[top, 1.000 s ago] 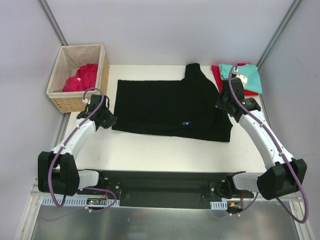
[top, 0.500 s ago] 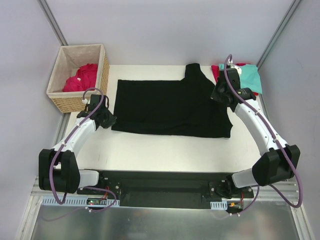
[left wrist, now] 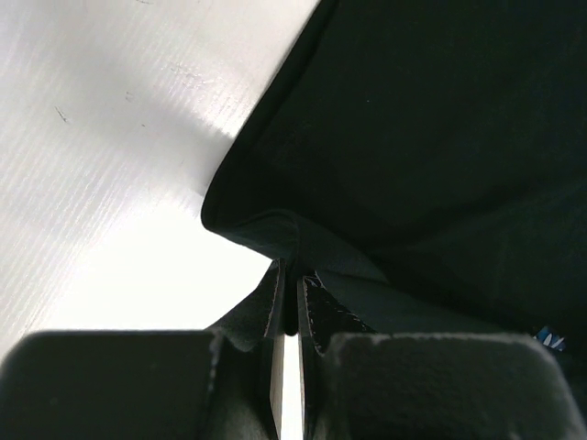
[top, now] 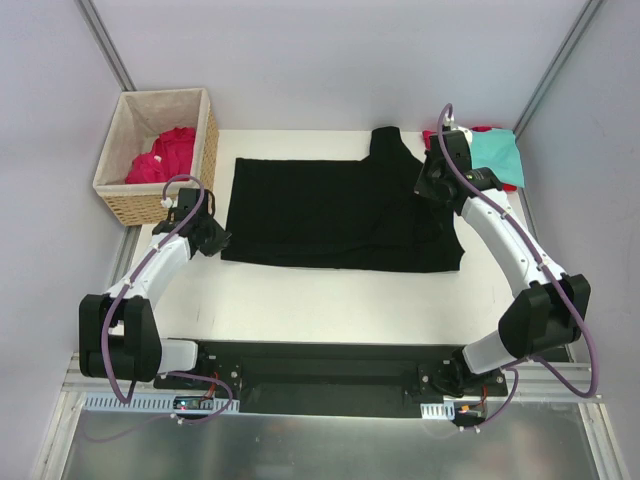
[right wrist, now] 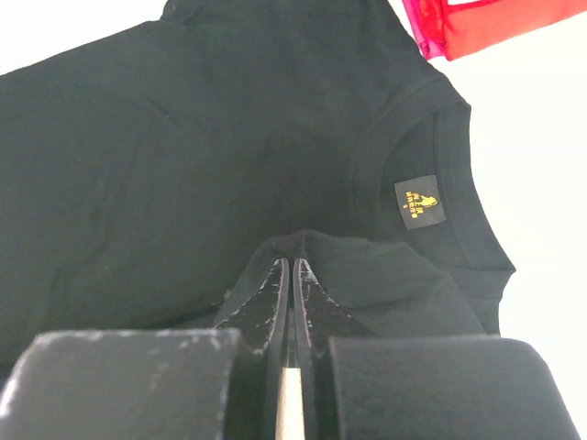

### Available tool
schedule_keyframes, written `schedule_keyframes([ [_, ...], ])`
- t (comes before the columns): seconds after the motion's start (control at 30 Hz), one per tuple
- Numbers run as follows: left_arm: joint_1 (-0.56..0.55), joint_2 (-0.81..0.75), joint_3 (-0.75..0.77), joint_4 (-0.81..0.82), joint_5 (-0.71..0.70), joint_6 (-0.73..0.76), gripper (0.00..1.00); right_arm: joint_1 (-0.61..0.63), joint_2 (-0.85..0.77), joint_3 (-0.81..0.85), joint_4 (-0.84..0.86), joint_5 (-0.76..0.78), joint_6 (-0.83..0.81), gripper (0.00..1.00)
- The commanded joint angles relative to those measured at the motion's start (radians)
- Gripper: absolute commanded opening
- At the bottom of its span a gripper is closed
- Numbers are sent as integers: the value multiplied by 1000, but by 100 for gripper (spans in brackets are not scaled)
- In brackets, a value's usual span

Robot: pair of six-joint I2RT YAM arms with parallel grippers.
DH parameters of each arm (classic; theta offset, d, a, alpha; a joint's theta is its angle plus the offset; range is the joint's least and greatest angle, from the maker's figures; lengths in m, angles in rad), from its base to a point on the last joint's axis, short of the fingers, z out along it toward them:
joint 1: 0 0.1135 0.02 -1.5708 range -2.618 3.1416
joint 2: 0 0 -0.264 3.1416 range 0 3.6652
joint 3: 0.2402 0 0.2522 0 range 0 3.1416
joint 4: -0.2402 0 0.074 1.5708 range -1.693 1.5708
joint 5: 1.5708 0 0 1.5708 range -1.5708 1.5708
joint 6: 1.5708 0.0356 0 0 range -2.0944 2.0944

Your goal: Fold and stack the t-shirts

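Note:
A large black t-shirt (top: 330, 215) lies spread across the middle of the table. My left gripper (top: 212, 238) is shut on its near-left corner; in the left wrist view the closed fingertips (left wrist: 291, 271) pinch a fold of black cloth (left wrist: 440, 137). My right gripper (top: 428, 188) is shut on the shirt's right side near the collar. In the right wrist view its tips (right wrist: 292, 263) bite a raised ridge of black cloth (right wrist: 183, 137) beside the yellow neck label (right wrist: 415, 203). A teal t-shirt (top: 497, 156) lies on a red one (top: 432, 136) at the back right.
A wicker basket (top: 118, 205) with beige lining stands at the back left and holds crimson-pink t-shirts (top: 165, 155). The red cloth (right wrist: 468, 18) shows at the top right of the right wrist view. Grey walls close in the table on three sides.
My right gripper has moved back and to the left with the shirt's right side, drawing the near-right edge inward and hiding the small print. The left gripper has barely shifted.

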State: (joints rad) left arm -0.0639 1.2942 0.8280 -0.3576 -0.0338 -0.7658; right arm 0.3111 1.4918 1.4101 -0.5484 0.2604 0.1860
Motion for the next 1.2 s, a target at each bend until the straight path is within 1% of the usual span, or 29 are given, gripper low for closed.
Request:
schedule_keyframes([
  [0.0, 12, 28, 42, 19, -20, 5, 0, 3, 28, 43, 34, 5, -10, 1],
  [0.37, 13, 146, 88, 63, 3, -9, 0, -6, 119, 75, 56, 20, -8, 1],
  [0.63, 18, 217, 108, 85, 11, -15, 0, -24, 208, 159, 56, 14, -19, 1],
  [0.97, 32, 267, 118, 109, 18, -27, 0, -38, 334, 251, 57, -9, -22, 1],
  [1.17, 39, 287, 123, 114, 25, -30, 0, -41, 349, 263, 61, -12, -22, 1],
])
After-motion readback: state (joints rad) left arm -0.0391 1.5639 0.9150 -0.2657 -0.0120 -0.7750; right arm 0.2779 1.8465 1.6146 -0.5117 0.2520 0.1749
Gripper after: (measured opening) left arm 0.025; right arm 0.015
